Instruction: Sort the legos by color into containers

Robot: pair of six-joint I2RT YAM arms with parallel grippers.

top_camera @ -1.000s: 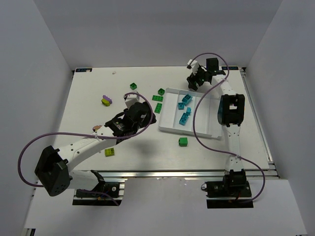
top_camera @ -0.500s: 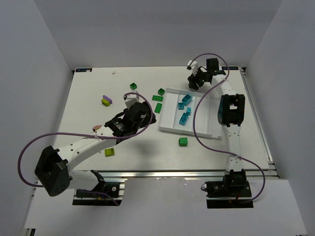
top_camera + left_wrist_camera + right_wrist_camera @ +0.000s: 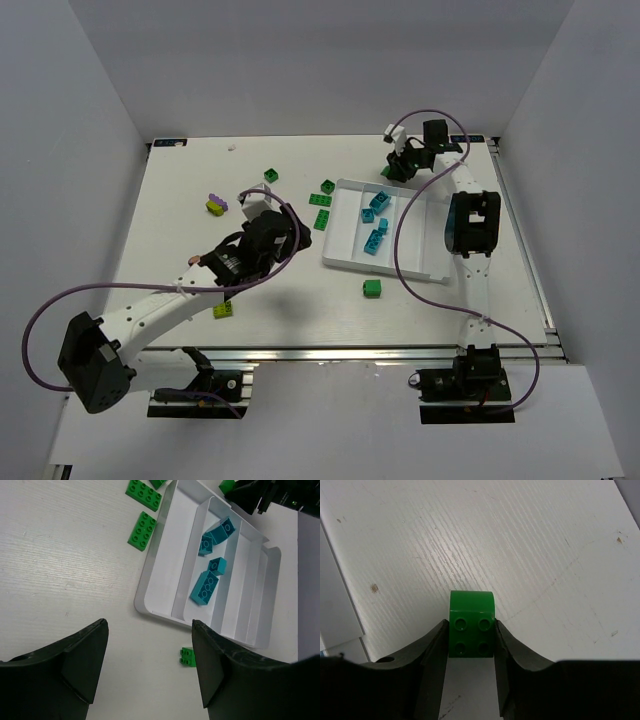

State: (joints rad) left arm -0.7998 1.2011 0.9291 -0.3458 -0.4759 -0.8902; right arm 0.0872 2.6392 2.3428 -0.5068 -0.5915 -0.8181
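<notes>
Pincer (image 3: 470, 641) (right arm (image 3: 468, 225) outstretched) clamps green lego (image 3: 471, 614).

White table (image 3: 170, 190), plain grey walls (image 3: 300, 60), even light

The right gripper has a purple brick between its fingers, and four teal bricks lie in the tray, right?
No. Between the right gripper's fingers is a green brick, not a purple one; the right wrist view shows it. Four teal bricks do lie in the white tray.
</notes>
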